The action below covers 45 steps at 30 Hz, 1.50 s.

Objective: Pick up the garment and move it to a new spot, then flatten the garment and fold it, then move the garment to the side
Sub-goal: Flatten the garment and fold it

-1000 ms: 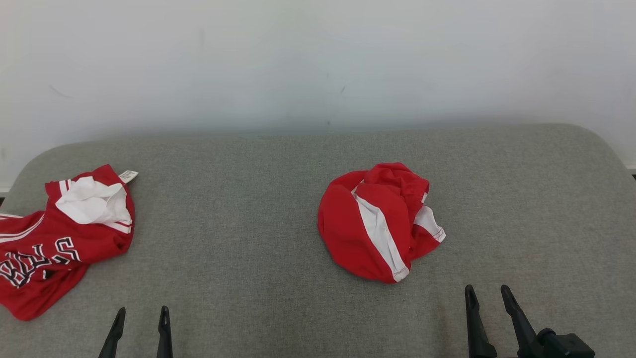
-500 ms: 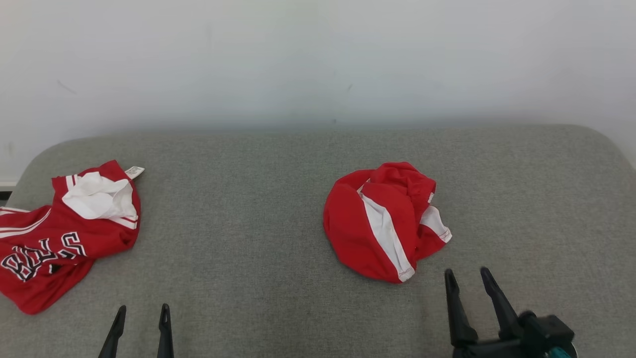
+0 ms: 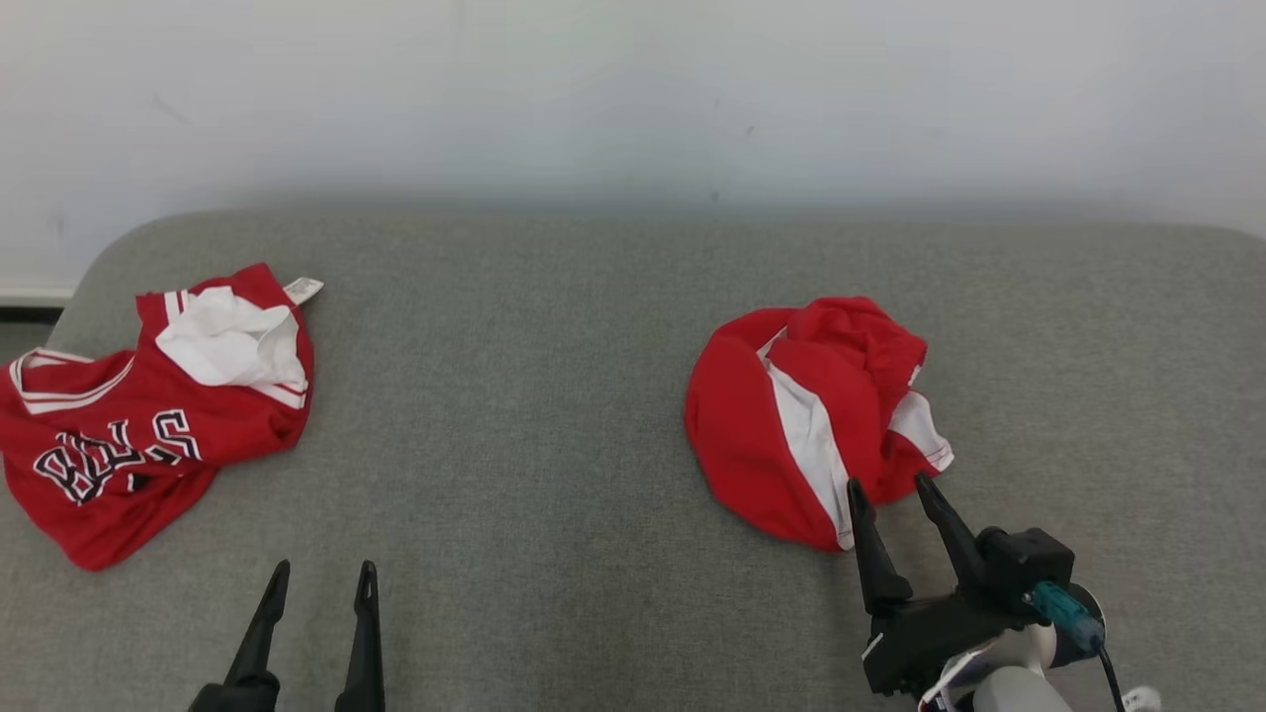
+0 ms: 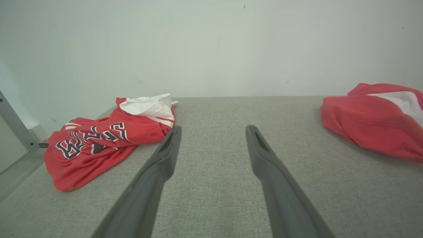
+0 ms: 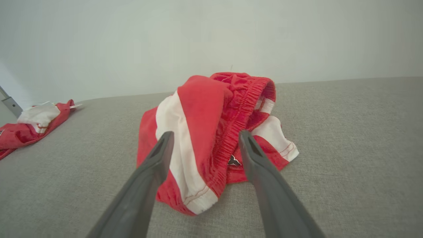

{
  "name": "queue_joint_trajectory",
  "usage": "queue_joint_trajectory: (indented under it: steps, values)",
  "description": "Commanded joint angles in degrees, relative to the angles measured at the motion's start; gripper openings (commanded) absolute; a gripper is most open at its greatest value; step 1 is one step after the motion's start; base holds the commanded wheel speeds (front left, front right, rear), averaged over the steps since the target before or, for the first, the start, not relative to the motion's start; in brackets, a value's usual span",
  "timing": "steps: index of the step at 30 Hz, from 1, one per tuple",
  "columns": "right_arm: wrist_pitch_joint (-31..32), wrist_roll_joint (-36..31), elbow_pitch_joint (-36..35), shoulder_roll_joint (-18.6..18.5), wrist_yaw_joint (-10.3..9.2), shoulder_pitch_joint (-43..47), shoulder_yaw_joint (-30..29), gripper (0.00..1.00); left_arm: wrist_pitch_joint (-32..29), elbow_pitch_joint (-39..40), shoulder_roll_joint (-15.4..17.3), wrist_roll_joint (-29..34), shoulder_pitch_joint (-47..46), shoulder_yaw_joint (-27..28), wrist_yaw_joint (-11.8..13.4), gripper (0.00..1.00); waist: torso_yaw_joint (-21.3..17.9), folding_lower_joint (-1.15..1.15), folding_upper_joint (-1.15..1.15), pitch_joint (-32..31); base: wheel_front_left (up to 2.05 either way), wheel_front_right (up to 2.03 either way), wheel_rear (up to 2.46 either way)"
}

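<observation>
1. Lying crumpled on the grey padded surface (image 3: pixel 514 396), the red shorts (image 3: pixel 737 435) sit right of the middle. They are bunched into a rounded heap, with white side stripes showing and the elastic waistband turned up on top.
2. The right gripper (image 3: pixel 888 482) is at the near edge of the shorts. Its two dark fingers are spread wide, point into the heap and hold nothing.
3. In the right wrist view the fingertips stand either side of the white stripe and the gathered waistband. Whether they touch the cloth cannot be told.
4. The left gripper (image 3: pixel 324 566) is low at the near left, with its fingers also wide apart and nothing in them. It is over bare surface, well apart from both pieces of clothing.
5. A red jersey (image 3: pixel 148 435) with black-and-white lettering and a white lining lies rumpled at the far left end of the surface, well apart from the shorts.
6. A pale wall (image 3: pixel 633 89) rises behind the surface.
</observation>
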State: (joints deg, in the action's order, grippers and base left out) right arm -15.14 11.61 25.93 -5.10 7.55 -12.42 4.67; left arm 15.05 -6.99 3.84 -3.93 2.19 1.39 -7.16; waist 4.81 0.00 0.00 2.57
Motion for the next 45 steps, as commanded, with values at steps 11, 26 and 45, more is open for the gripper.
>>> queue_joint_trajectory:
  steps: [11, 26, 45]
  values:
    - [0.0, 3.0, 12.9, 0.3, -0.12, -4.9, 1.0, 1.0, 0.2, -1.4, -0.6, -0.1, -3.4, -1.2, -0.2, 1.0, 3.9, 0.0, 0.0, 3.7, 0.0, 0.0, 0.0]
    - [0.0, 3.0, 5.7, -3.3, -0.12, 1.1, 0.3, 0.0, 0.2, -1.8, -0.8, -0.8, -1.8, 0.0, -0.2, 1.0, 0.4, 0.0, 0.0, 1.2, 0.0, 0.0, 0.0]
    - [0.0, 2.1, -13.7, -3.7, -0.12, 18.4, -3.4, 1.0, 0.2, -2.1, -1.0, -1.6, -2.4, -1.1, -0.3, 1.0, -4.0, 0.0, 0.0, 1.3, 0.0, 0.0, 0.0]
